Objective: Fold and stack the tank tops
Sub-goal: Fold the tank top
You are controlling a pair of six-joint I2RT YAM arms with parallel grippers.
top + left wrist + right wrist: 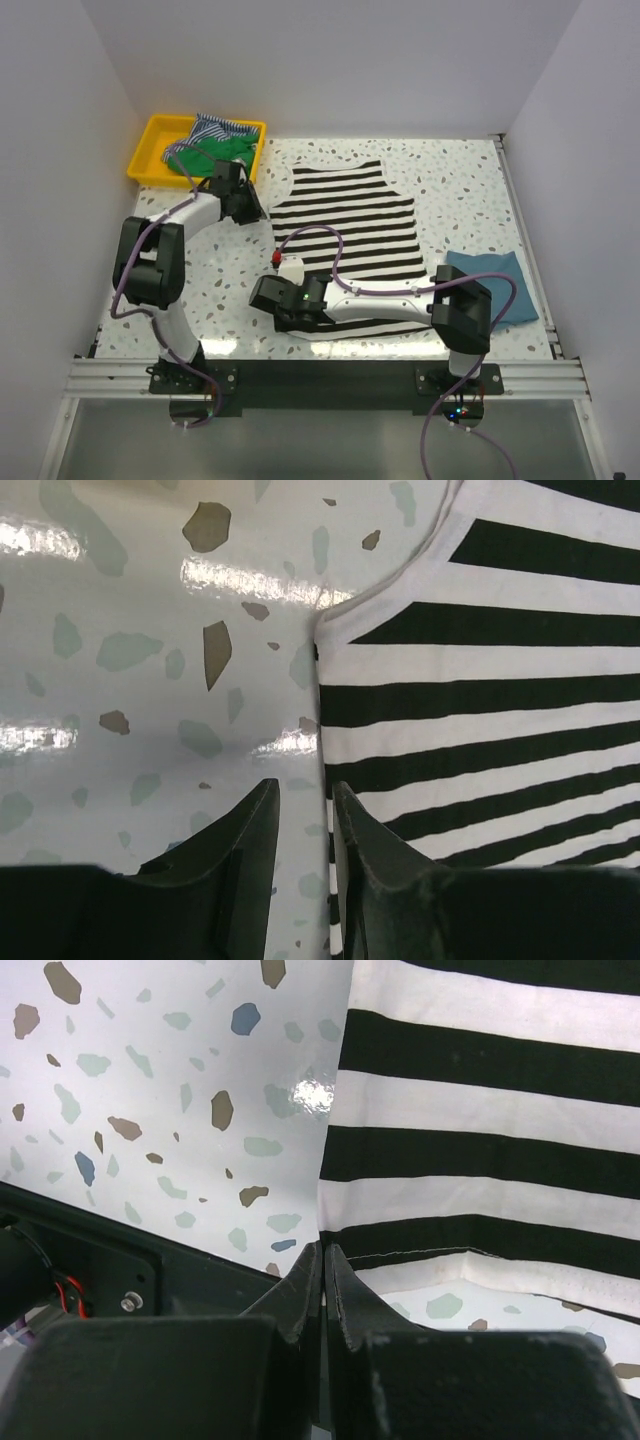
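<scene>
The black-and-white striped tank top (345, 225) lies flat in the middle of the table, neck towards the back. My left gripper (257, 207) sits at its left edge below the armhole. There its jaws (305, 795) stand apart, one finger on bare table, the other over the striped cloth (480, 680). My right gripper (262, 297) is at the bottom-left hem corner. In the right wrist view it (323, 1252) is shut on that corner of the striped top (480, 1100), and the hem is raised a little off the table. A folded teal-blue tank top (490, 280) lies at the right.
A yellow tray (150, 135) at the back left holds a green top (215, 152) and a finely blue-striped top (220, 128). White walls close in the table on three sides. A metal rail runs along the near edge by the arm bases.
</scene>
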